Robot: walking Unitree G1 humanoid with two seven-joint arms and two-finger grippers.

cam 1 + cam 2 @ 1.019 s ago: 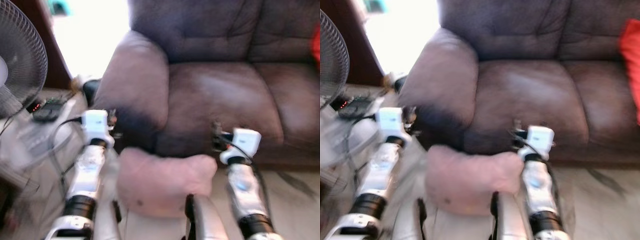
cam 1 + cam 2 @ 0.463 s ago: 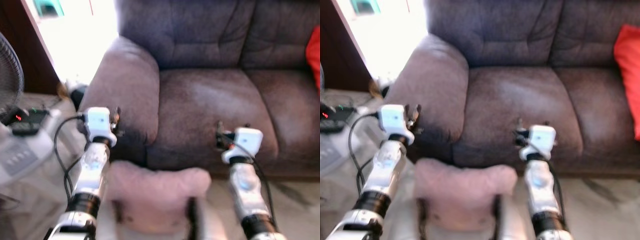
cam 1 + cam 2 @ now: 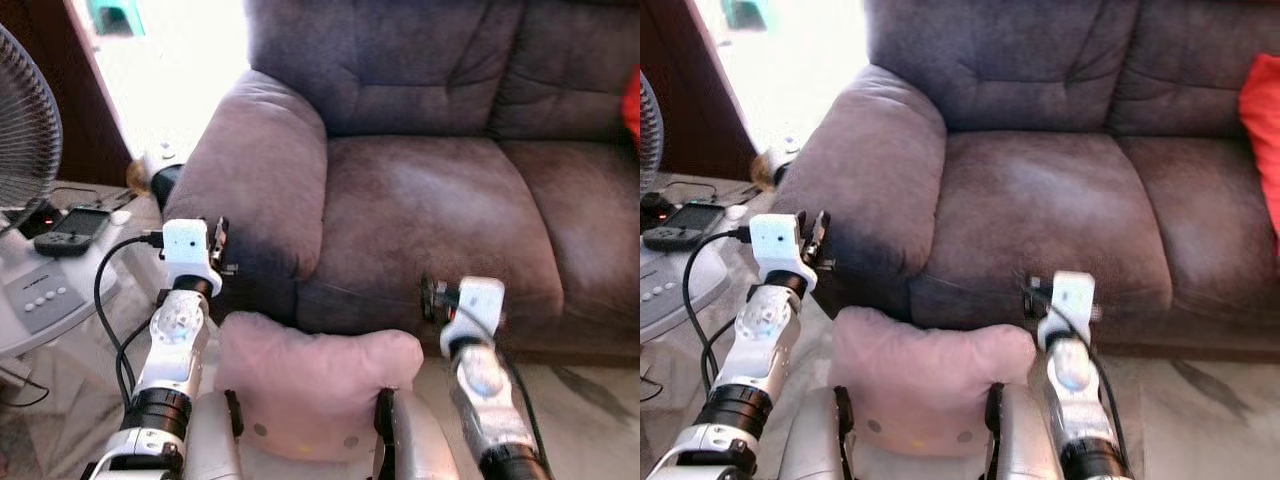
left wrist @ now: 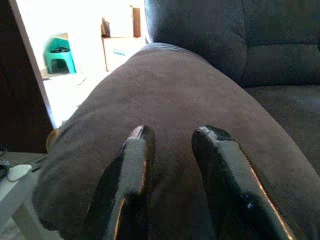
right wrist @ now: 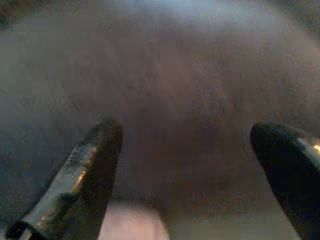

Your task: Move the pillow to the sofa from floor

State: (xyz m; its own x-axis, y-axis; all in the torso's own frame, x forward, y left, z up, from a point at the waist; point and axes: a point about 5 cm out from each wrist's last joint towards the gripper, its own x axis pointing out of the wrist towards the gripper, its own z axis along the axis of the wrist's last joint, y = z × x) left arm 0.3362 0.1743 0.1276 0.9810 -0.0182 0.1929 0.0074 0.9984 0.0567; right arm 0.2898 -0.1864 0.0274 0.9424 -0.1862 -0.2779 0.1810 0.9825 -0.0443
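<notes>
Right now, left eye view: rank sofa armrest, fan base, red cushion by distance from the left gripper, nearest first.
From the left gripper:
1. Sofa armrest, directly ahead of the gripper, almost touching.
2. Fan base, out to the robot's left on the floor.
3. Red cushion, at the far right end of the sofa, clearly farthest.
</notes>
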